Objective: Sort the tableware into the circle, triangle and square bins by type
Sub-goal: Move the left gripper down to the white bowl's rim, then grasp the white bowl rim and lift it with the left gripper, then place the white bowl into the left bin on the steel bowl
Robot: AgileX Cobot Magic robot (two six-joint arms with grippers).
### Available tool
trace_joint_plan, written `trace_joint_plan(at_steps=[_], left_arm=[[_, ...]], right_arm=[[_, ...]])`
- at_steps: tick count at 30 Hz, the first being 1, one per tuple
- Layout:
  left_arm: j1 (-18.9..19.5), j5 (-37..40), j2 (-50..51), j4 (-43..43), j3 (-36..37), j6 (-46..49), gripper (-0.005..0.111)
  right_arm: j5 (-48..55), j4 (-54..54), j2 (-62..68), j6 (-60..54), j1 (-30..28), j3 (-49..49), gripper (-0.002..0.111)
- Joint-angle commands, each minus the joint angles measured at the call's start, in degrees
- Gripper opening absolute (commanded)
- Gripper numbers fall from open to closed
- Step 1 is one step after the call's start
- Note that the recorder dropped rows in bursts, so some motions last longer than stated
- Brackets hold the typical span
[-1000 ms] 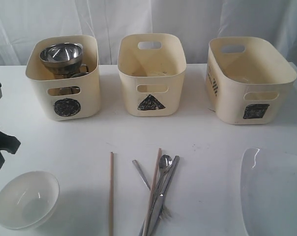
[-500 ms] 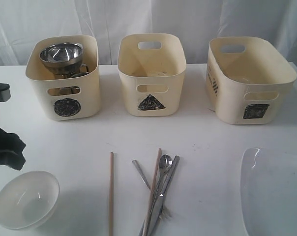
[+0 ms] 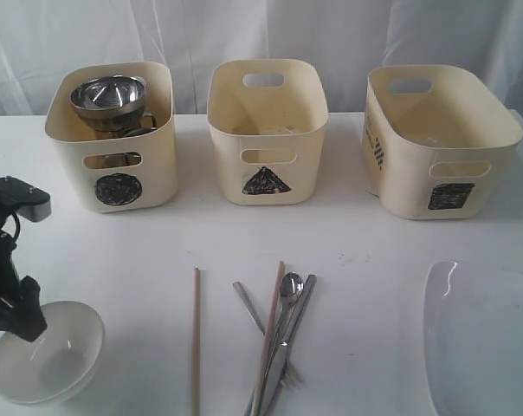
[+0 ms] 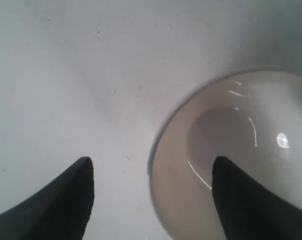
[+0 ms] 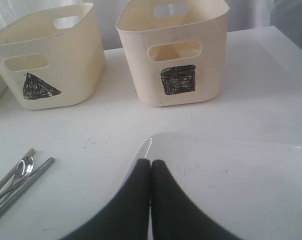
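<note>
My left gripper point(image 3: 15, 319) point(image 4: 153, 164) is open and straddles the left rim of the white bowl point(image 3: 52, 354) point(image 4: 241, 145), one finger over its inside, the other over the table. The circle bin point(image 3: 114, 143) holds the shiny steel bowl point(image 3: 108, 94) on a mug point(image 3: 133, 124). The triangle bin point(image 3: 267, 130) point(image 5: 46, 60) and the square bin point(image 3: 439, 143) point(image 5: 173, 55) stand to its right. Two chopsticks point(image 3: 195, 338), a spoon point(image 3: 289, 289) point(image 5: 23, 166), a fork point(image 3: 247, 303) and a knife point(image 3: 298, 316) lie at front centre. My right gripper point(image 5: 151, 163) is shut over the edge of the white plate point(image 3: 487, 338) point(image 5: 231, 185).
A white curtain point(image 3: 331, 35) hangs behind the bins. Bare white table point(image 3: 201, 234) lies between the bins and the cutlery. The plate runs off the front right of the exterior view.
My left arm has swung in from the left edge and dropped to the white bowl's rim. Nothing else has moved.
</note>
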Motion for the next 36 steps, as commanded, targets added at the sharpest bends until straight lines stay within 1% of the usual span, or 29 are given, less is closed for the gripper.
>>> trace_joint_plan(at_steps=[1, 3, 5, 6, 7, 9, 10, 11, 13, 16, 18, 20, 21, 22, 23, 24, 25, 26, 27, 28, 29, 30, 31, 32, 33, 34, 36], left_arm=[[0.0, -4.7, 3.1, -6.3, 2.2, 9.8, 0.07], [0.0, -5.3, 4.5, -10.1, 2.8, 14.5, 0.07], [0.0, -5.4, 5.5, -14.0, 2.8, 17.2, 0.069], [0.0, -5.4, 5.8, -15.1, 2.8, 17.2, 0.066], [0.0, -5.4, 6.1, -15.7, 2.8, 17.2, 0.061], [0.0, -5.4, 6.2, -15.9, 2.8, 17.2, 0.045], [0.0, -5.4, 6.3, -15.9, 2.8, 17.2, 0.032], [0.0, -5.4, 6.3, -15.9, 2.8, 17.1, 0.023], [0.0, -6.7, 6.3, -16.3, 2.8, 16.9, 0.001], [0.0, -7.6, 5.8, -19.2, 1.2, 15.5, 0.0], [0.0, -7.3, 2.8, -21.9, -0.7, 15.2, 0.0], [0.0, -6.8, -2.0, -22.0, -3.5, 15.6, 0.0], [0.0, -7.8, -5.9, -21.9, -6.3, 15.8, 0.0], [0.0, -8.9, -7.4, -22.4, -7.6, 15.5, 0.0], [0.0, -13.7, -10.9, -25.4, -10.8, 15.3, 0.0], [0.0, -23.0, -12.7, -27.4, -13.0, 15.7, 0.0], [0.0, -31.4, -12.8, -27.6, -13.7, 15.7, 0.0], [0.0, -45.2, -12.2, -29.3, -14.0, 14.6, 0.0], [0.0, -55.3, -11.1, -31.3, -14.0, 11.9, 0.0], [0.0, -68.4, -8.3, -31.1, -14.0, 4.6, 0.0], [0.0, -73.6, -6.5, -28.7, -14.0, 0.5, 0.0], [0.0, -79.7, -2.7, -21.4, -14.3, -6.9, 0.0], [0.0, -79.5, -0.1, -16.0, -15.2, -11.2, 0.0], [0.0, -76.3, 3.5, -3.9, -17.6, -15.7, 0.0], [0.0, -73.9, 5.9, 2.8, -19.2, -17.6, 0.0], [0.0, -71.7, 8.4, 8.0, -20.9, -19.3, 0.0], [0.0, -68.1, 12.4, 12.0, -23.5, -21.9, 0.0]], right_arm=[[-0.3, 0.0, -0.3, -0.1, 0.0, 0.3, 0.0], [-0.3, 0.0, -0.3, -0.1, 0.0, 0.3, 0.0], [-0.3, 0.0, -0.3, -0.1, 0.0, 0.3, 0.0], [-0.3, 0.0, -0.3, -0.1, 0.0, 0.3, 0.0], [-0.3, 0.0, -0.3, -0.1, 0.0, 0.3, 0.0], [-0.3, 0.0, -0.3, -0.1, 0.0, 0.3, 0.0], [-0.3, 0.0, -0.3, -0.1, 0.0, 0.3, 0.0], [-0.3, 0.0, -0.3, -0.1, 0.0, 0.3, 0.0], [-0.3, 0.0, -0.3, -0.1, 0.0, 0.3, 0.0], [-0.3, 0.0, -0.3, -0.1, 0.0, 0.3, 0.0], [-0.3, 0.0, -0.3, -0.1, 0.0, 0.3, 0.0], [-0.3, 0.0, -0.3, -0.1, 0.0, 0.3, 0.0], [-0.3, 0.0, -0.3, -0.1, 0.0, 0.3, 0.0], [-0.3, 0.0, -0.3, -0.1, 0.0, 0.3, 0.0], [-0.3, 0.0, -0.3, -0.1, 0.0, 0.3, 0.0], [-0.3, 0.0, -0.3, -0.1, 0.0, 0.3, 0.0], [-0.3, 0.0, -0.3, -0.1, 0.0, 0.3, 0.0], [-0.3, 0.0, -0.3, -0.1, 0.0, 0.3, 0.0], [-0.3, 0.0, -0.3, -0.1, 0.0, 0.3, 0.0], [-0.3, 0.0, -0.3, -0.1, 0.0, 0.3, 0.0], [-0.3, 0.0, -0.3, -0.1, 0.0, 0.3, 0.0], [-0.3, 0.0, -0.3, -0.1, 0.0, 0.3, 0.0], [-0.3, 0.0, -0.3, -0.1, 0.0, 0.3, 0.0], [-0.3, 0.0, -0.3, -0.1, 0.0, 0.3, 0.0], [-0.3, 0.0, -0.3, -0.1, 0.0, 0.3, 0.0], [-0.3, 0.0, -0.3, -0.1, 0.0, 0.3, 0.0], [-0.3, 0.0, -0.3, -0.1, 0.0, 0.3, 0.0]])
